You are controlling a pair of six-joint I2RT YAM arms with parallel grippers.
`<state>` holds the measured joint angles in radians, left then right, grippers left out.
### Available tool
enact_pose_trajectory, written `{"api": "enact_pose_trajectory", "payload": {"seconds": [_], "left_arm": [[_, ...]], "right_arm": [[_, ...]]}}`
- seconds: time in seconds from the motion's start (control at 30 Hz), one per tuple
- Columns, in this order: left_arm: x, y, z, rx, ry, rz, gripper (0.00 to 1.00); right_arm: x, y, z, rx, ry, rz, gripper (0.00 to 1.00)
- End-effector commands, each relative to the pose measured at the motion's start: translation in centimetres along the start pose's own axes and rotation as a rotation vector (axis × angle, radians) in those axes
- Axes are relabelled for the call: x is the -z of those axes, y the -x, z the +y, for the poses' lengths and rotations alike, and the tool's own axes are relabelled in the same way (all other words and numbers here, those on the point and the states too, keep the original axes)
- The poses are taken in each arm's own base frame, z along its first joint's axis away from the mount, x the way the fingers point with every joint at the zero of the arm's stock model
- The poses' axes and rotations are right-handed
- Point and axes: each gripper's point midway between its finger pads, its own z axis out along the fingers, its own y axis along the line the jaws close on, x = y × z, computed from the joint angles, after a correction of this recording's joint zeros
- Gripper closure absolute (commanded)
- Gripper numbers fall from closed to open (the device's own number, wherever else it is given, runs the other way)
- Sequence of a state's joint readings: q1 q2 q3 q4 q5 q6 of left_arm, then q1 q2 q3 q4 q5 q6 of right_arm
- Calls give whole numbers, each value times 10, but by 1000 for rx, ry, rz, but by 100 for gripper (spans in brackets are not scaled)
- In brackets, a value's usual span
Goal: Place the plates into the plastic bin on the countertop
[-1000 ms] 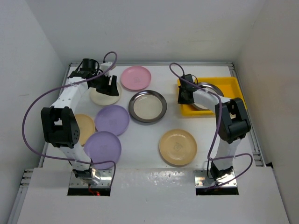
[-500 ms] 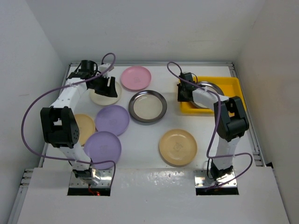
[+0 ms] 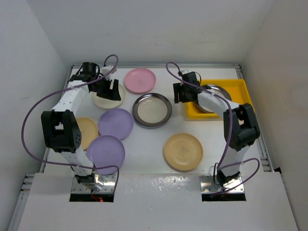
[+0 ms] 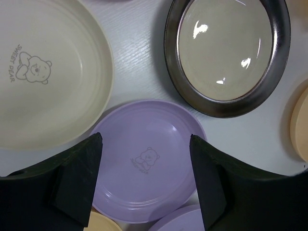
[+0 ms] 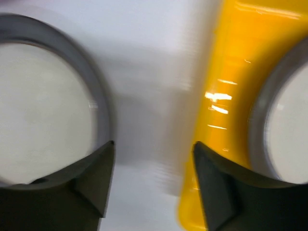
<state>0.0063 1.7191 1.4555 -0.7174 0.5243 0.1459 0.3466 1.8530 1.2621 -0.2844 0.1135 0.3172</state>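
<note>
Plates, eight, round and shallow.

Top view: seven lay on the countertop [image 3: 144, 139]. The eighth, the binned steel plate [image 3: 219, 90], sat in the plastic bin [image 3: 238, 85] at the table's 2 o'clock. The centre steel plate [image 3: 152, 109] had the pink plate [image 3: 140, 80] at its 11 o'clock and the cream plate [image 3: 102, 101] at 9. The upper lilac plate [image 3: 116, 123] was at 8, the lower lilac plate [image 3: 106, 151] beyond at 7. The right tan plate [image 3: 183, 151] was at 5, the left tan plate [image 3: 88, 132] far at 8. The left gripper [image 3: 112, 90] hung over the cream plate. The right gripper [image 3: 179, 95] hung between the centre steel plate and the bin.

Left wrist view: fingers apart, empty, above the upper lilac plate.

Right wrist view, blurred: fingers apart, empty, over bare countertop, with the centre steel plate at 9 o'clock and the bin wall at 3.
</note>
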Motion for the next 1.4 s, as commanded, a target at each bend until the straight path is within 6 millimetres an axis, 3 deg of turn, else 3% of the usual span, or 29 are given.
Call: {"api": "enact_pose_trajectory", "payload": {"seconds": [0.0,0.03,0.07,0.1,0.13,0.17,0.2,0.23,0.27,0.3,0.37,0.47,0.5,0.6,0.67,0.7,0.73,0.8,0.87,0.9,0.97,1.07,1.2,1.27,1.3,1.33,1.37], "left_arm": [[21,22,2,-32,28,-73,25],[22,21,7,-25,46,-72,24],[26,25,13,-24,66,-82,22],[26,28,14,-26,68,-86,20],[31,35,23,-20,84,-104,17],[50,60,25,-49,91,-150,3],[53,66,44,-23,91,-152,0],[62,77,51,-21,80,-170,0],[86,102,44,-48,36,-212,0],[81,97,62,-26,-2,-189,0],[94,99,56,-106,-80,-170,0],[79,87,85,-91,43,-79,0],[76,76,100,-69,116,-36,0],[104,97,124,-103,298,-117,0],[129,124,132,-143,391,-222,0],[152,136,131,-137,441,-283,0],[158,137,135,-109,471,-305,0],[164,140,141,-73,522,-346,0],[151,125,141,-82,493,-304,0],[146,120,143,-83,488,-288,2],[134,106,145,-52,472,-253,5],[127,97,146,-38,462,-229,12],[124,87,144,-28,455,-212,15],[117,81,144,-21,439,-200,15],[117,81,144,-21,439,-200,11],[113,76,143,5,432,-192,4],[111,72,145,21,437,-184,0]], "right_arm": [[41,64,50,25,183,-212,39],[39,59,61,17,247,-195,60],[32,48,80,-27,379,-131,63],[27,43,83,-56,428,-87,63],[33,49,95,-78,546,-51,57],[8,20,93,-140,521,113,40],[4,23,89,-169,523,130,35],[-6,13,85,-197,508,170,32],[-10,10,83,-210,499,172,28],[-12,6,80,-215,487,172,28],[-20,3,72,-215,443,172,27],[-26,-3,70,-205,452,201,27],[-31,-14,71,-197,457,238,27],[-34,-28,82,-198,520,284,30],[-36,-37,90,-197,537,293,36],[-39,-42,91,-195,538,300,39],[-43,-45,93,-212,537,310,42],[-48,-49,94,-234,535,325,51],[-54,-46,95,-271,537,308,60],[-57,-47,94,-280,531,305,78],[-56,-39,93,-305,513,281,99],[-39,-13,86,-324,510,205,100],[18,54,79,-350,562,16,100],[66,100,74,-403,619,-132,100],[75,111,61,-435,615,-171,100],[106,130,44,-482,617,-250,100],[113,134,36,-527,624,-281,100]]}}
